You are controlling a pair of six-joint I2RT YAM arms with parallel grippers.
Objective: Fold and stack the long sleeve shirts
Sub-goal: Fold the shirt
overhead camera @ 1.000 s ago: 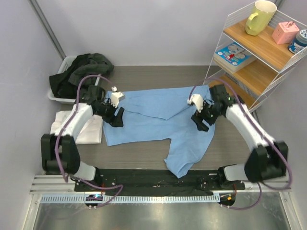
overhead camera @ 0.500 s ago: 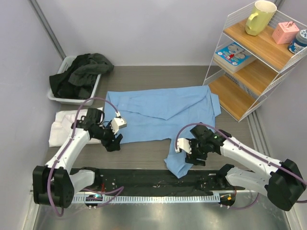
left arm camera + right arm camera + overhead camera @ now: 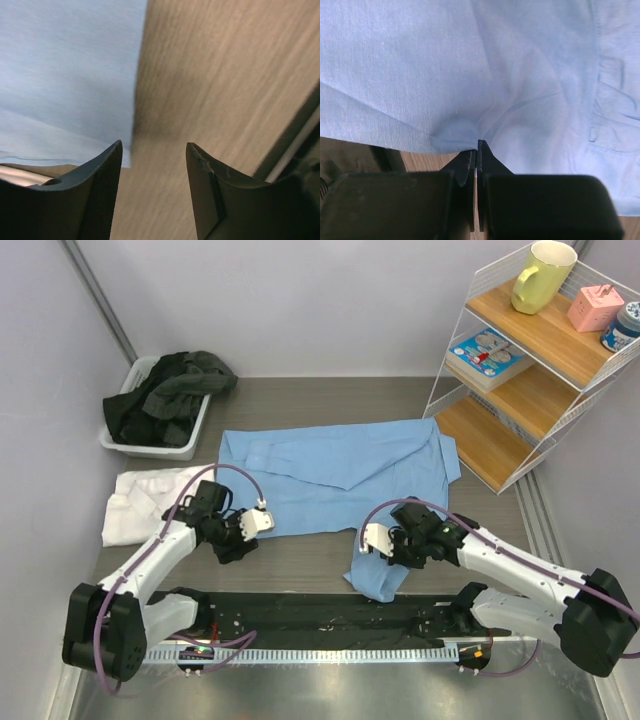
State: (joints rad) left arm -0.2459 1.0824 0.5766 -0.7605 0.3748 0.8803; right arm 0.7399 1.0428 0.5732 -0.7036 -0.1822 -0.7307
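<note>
**Two shirts, one spread, one folded**

The light blue shirt (image 3: pixel 340 475) lies spread flat in the middle, with one sleeve folded across its body and a part trailing toward the near side. The white shirt (image 3: pixel 140 505) lies folded just left of it.

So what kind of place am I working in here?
Probably a lab mock-up of a laundry corner: plain panels around a table, a white bin of dark clothes, a wire shelf holding a mug.

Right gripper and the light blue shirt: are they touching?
Touching. The right wrist view shows the right gripper shut, its tips pinching a pucker at the edge of the light blue shirt.
</note>
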